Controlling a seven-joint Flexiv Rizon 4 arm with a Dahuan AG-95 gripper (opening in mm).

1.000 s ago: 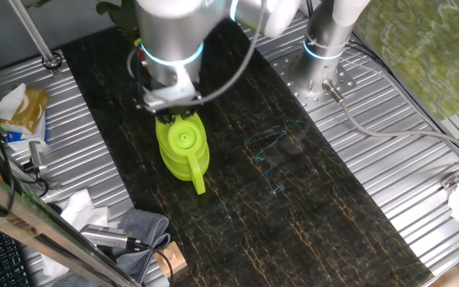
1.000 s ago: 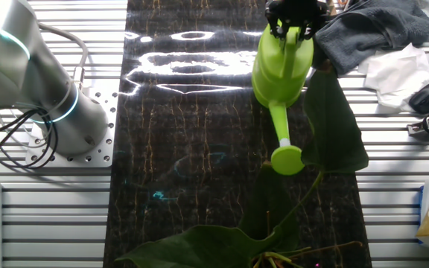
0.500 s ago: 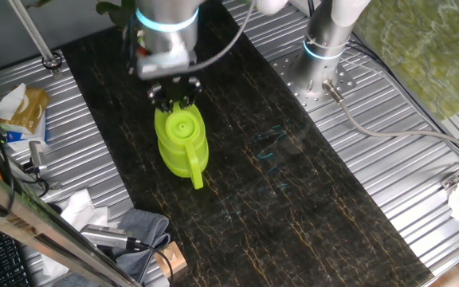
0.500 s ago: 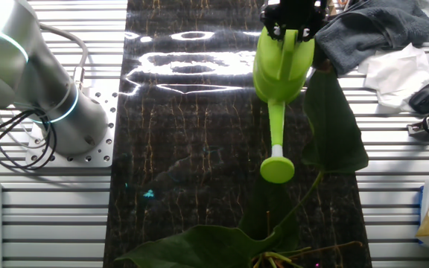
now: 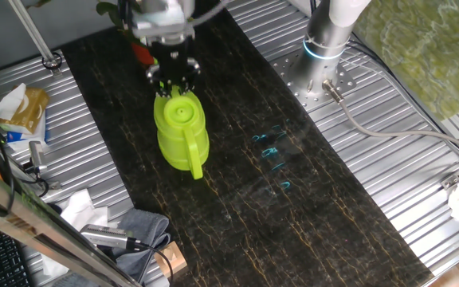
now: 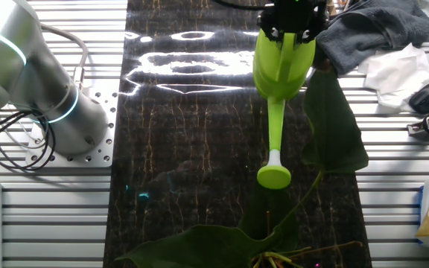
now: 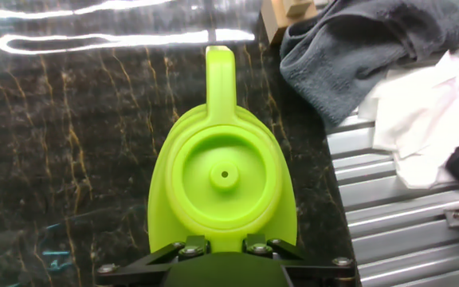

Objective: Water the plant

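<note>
Gripper (image 5: 173,82) clamped on the rear rim of the green watering can (image 5: 182,131), held above the dark marbled table (image 5: 293,207). Spout (image 6: 275,141) aimed at the plant (image 6: 334,123), broad leaves near in the other fixed view. Grey cloth (image 7: 357,48) far right.

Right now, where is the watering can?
The watering can hangs from the gripper over the dark mat, spout toward the plant.
</note>
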